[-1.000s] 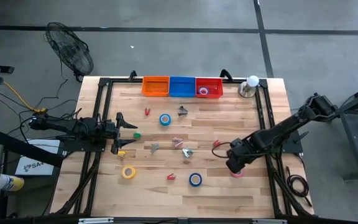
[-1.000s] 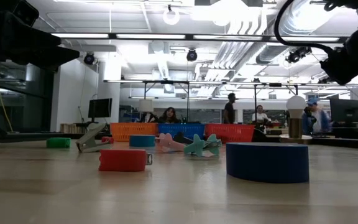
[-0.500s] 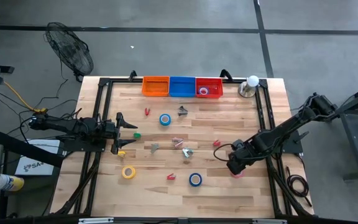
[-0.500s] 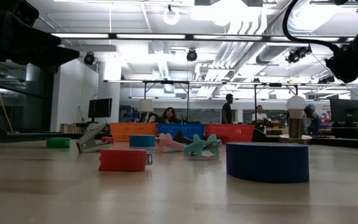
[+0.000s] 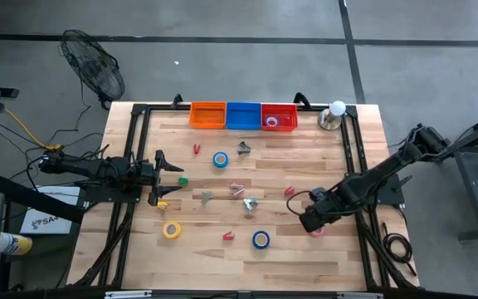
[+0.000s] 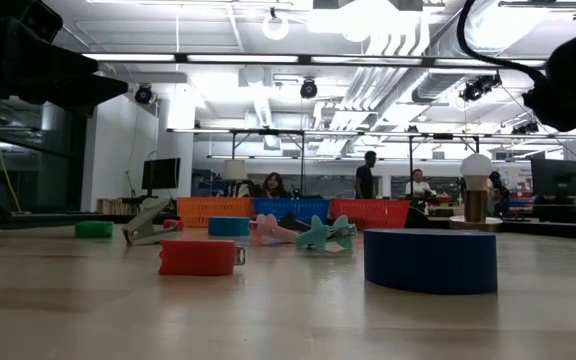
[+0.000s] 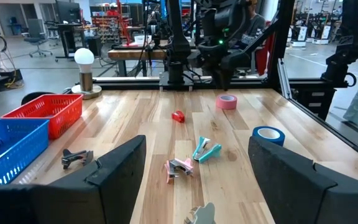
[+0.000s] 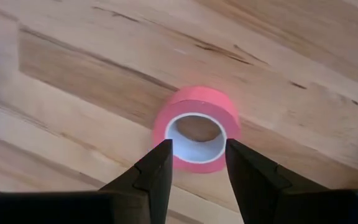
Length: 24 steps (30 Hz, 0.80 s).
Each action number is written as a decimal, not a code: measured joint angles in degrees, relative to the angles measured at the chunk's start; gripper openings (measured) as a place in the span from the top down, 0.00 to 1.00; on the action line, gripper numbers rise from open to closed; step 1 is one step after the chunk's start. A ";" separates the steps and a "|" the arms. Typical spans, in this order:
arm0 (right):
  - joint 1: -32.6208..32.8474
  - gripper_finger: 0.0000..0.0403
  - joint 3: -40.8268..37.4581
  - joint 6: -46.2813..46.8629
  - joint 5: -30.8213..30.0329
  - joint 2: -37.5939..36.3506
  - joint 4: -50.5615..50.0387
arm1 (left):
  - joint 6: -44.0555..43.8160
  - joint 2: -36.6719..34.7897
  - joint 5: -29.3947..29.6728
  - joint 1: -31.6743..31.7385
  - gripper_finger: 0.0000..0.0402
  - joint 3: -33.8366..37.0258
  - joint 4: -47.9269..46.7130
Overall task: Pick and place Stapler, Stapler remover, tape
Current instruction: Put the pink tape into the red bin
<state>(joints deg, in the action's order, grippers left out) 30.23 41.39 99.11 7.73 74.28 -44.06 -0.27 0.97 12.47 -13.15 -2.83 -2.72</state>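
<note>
The right hand [image 8: 194, 165] hangs over the pink tape roll [image 8: 196, 129] on the table [image 5: 305, 257], fingers spread and nothing pinched, probably lining up a grab. Only its wrist view shows that; from above the arm mostly hides the roll. The left hand [image 5: 173, 178] waits, spread wide

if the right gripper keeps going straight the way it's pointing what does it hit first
Most likely the pink tape roll. The right gripper points down at it, open fingers framing the roll's open centre, so they would probably meet its rim, then the table. Remaining depth is unclear.
</note>
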 joint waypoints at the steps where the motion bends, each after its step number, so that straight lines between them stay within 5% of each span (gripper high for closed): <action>1: 0.40 0.65 0.00 0.96 -0.46 0.00 -0.22 | 0.00 0.00 0.00 0.00 0.30 0.00 0.00; 24: 5.19 0.65 -0.07 9.07 0.11 6.69 -0.77 | -0.02 0.00 0.00 0.00 0.30 0.00 0.02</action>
<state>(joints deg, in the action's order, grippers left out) 35.42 41.32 108.18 7.84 80.97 -44.83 -0.29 0.98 12.47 -13.15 -2.83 -2.70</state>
